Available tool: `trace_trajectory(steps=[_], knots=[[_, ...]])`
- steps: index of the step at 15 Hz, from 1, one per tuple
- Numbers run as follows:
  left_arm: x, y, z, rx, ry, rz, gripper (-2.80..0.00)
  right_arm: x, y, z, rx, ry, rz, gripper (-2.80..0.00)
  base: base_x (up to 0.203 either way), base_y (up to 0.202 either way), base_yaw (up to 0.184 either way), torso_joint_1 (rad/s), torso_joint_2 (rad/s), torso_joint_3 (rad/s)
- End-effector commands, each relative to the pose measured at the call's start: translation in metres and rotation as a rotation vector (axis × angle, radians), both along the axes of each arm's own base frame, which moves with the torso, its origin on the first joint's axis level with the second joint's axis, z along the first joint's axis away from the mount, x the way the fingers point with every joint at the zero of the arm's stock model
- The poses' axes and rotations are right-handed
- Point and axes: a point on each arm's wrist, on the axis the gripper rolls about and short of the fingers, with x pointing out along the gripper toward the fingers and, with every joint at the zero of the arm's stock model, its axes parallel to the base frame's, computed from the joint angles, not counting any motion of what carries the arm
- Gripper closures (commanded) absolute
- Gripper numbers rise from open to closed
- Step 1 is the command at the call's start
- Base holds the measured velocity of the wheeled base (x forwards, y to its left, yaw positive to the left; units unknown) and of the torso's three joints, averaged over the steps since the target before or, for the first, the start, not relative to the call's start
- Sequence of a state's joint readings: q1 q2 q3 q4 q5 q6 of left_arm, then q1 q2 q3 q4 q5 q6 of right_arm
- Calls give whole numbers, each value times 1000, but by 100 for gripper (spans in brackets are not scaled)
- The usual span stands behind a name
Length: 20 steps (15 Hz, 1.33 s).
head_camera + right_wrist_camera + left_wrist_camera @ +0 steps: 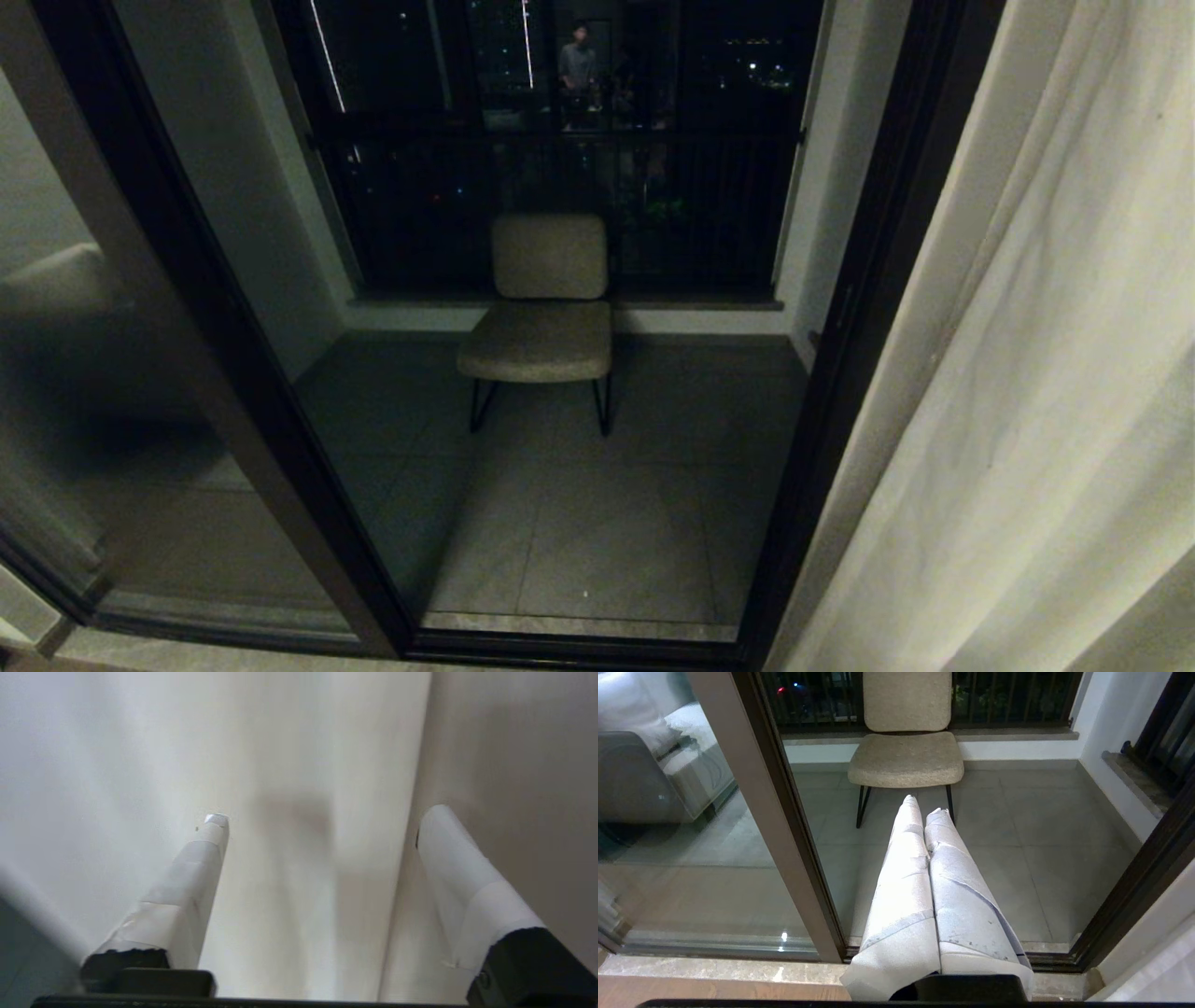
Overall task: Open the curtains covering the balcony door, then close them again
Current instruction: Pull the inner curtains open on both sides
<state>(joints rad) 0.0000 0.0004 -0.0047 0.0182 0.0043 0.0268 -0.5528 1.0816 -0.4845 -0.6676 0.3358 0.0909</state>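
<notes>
Beyond the balcony door (233, 373), a beige chair (546, 308) on grey floor tiles (607, 523)

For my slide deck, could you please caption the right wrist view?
Open right gripper faces the cream curtain, holding nothing.
</notes>
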Motion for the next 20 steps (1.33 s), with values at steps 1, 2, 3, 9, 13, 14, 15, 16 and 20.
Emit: trace_trajectory(steps=[1,2,3,9,13,14,15,16,20], knots=[[0,0,0,1,0,0,0,-35,22,-15,-18,-25,9,-280,0,0,0,0,0,0],[0,0,0,1,0,0,0,-47,29,-24,-21,-15,14,-280,0,0,0,0,0,0],[0,0,0,1,0,0,0,-58,36,-32,-25,-6,21,-280,0,0,0,0,0,0],[0,0,0,1,-6,0,0,-128,80,-87,-69,20,44,0,0,0,0,0,0,0],[0,0,0,1,-6,0,0,-127,80,-104,-34,110,53,0,0,0,0,0,0,0],[0,0,0,1,-6,0,0,-127,80,-104,-34,110,53,0,0,0,0,0,0,0],[0,0,0,1,-6,0,0,-127,80,-105,-35,112,54,0,0,0,0,0,0,0],[0,0,0,1,-6,0,0,-127,80,-106,-34,117,55,0,0,0,0,0,0,0],[0,0,0,1,-5,0,0,-125,79,-119,-68,148,59,0,0,0,0,0,0,0]])
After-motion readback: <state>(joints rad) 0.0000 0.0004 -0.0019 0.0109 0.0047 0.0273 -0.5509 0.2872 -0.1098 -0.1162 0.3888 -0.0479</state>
